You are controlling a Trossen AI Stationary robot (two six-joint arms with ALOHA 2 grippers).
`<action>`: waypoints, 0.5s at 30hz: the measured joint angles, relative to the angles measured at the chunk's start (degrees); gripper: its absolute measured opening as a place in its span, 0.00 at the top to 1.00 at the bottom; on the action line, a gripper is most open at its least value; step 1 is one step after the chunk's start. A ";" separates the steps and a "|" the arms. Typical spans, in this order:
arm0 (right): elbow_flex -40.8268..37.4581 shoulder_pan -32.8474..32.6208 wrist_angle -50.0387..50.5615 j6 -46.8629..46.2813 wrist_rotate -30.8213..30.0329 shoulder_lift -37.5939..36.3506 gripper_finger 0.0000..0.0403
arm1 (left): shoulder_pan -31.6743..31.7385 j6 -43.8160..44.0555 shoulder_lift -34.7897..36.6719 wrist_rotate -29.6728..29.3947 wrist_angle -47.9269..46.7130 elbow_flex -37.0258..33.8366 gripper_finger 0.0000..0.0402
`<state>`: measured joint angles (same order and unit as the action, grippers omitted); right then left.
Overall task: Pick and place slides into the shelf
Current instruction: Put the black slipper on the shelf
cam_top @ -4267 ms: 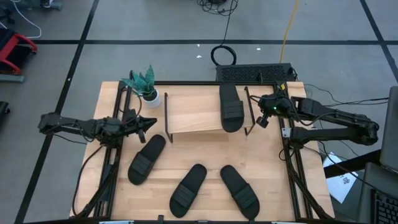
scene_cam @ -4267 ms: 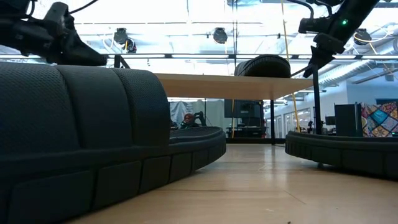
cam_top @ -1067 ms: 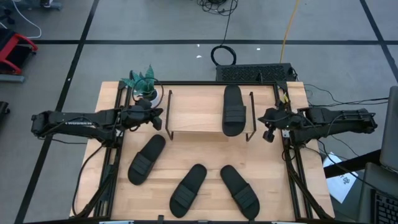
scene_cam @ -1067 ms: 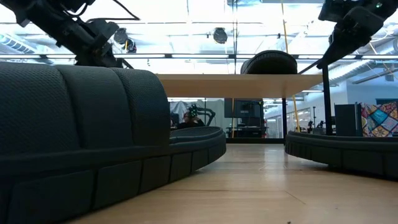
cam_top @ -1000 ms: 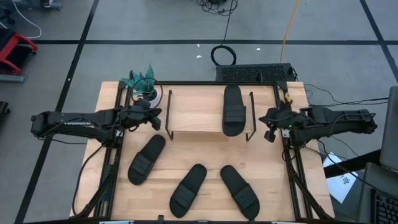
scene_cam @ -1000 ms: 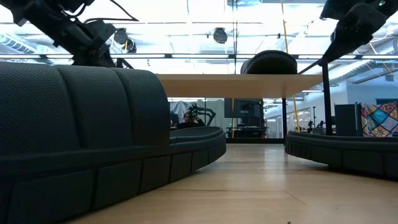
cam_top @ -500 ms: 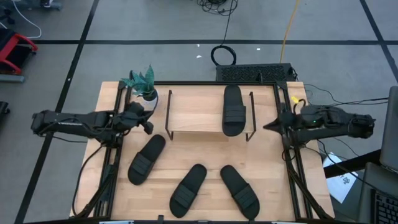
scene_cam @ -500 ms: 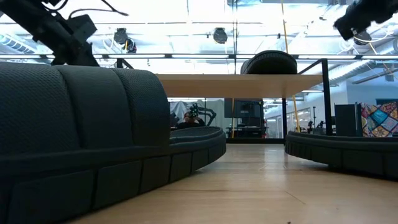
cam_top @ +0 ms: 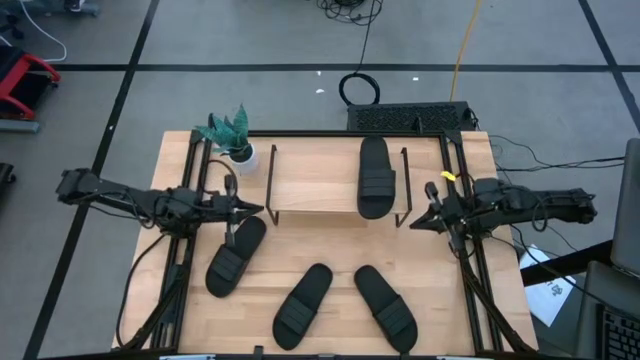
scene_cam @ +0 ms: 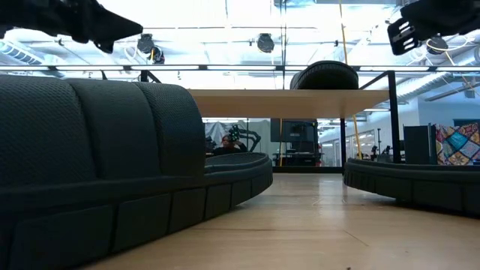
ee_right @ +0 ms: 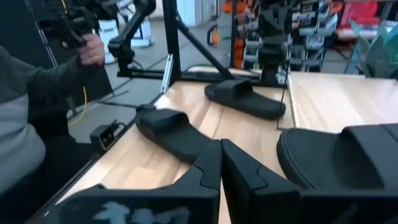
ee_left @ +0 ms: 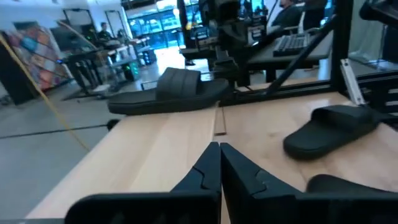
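The shelf, a light-wood board on black wire legs, stands at the far middle of the table. One black slide lies on the board's right half, sole down. Three more slides lie on the tabletop nearer the front. My left gripper is shut and hovers beside the shelf's left near corner, pointing right; its wrist view shows the fingers closed together. My right gripper is shut too and hovers off the shelf's right near corner, pointing left.
A small potted plant stands at the table's far left corner, and a keyboard lies behind the far edge. Black frame rails run along both sides of the table. A person's grey sleeve shows beyond the table in the right wrist view.
Both grippers have drawn away from the shelf's end legs and come a little toward the near edge. The left one first pulled back leftward, then swung to point right at the shelf's near corner. The shelf has shifted slightly with the slide on it; the other slides have stayed put.
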<state>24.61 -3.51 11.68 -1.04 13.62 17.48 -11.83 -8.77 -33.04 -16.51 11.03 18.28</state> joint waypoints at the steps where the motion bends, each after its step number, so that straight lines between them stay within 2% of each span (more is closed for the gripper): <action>1: -1.11 0.00 -1.75 0.71 -0.05 -0.19 1.00 | -0.08 -0.73 0.00 -0.92 0.27 -0.18 0.98; 5: -5.07 0.00 -6.46 4.04 0.80 -2.11 1.00 | -0.72 -3.99 0.53 -4.59 1.23 -0.65 0.99; 11: -7.77 0.02 -7.17 4.00 10.35 -7.46 1.00 | -2.30 -8.36 3.81 -5.13 1.14 -0.72 0.99; 15: -8.85 0.00 -7.25 4.82 12.93 -10.47 1.00 | -3.63 -10.27 7.27 -8.56 0.19 -0.72 0.99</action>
<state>15.76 -3.51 4.43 3.78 26.54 7.01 -15.46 -19.04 -25.76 -25.07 11.22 17.56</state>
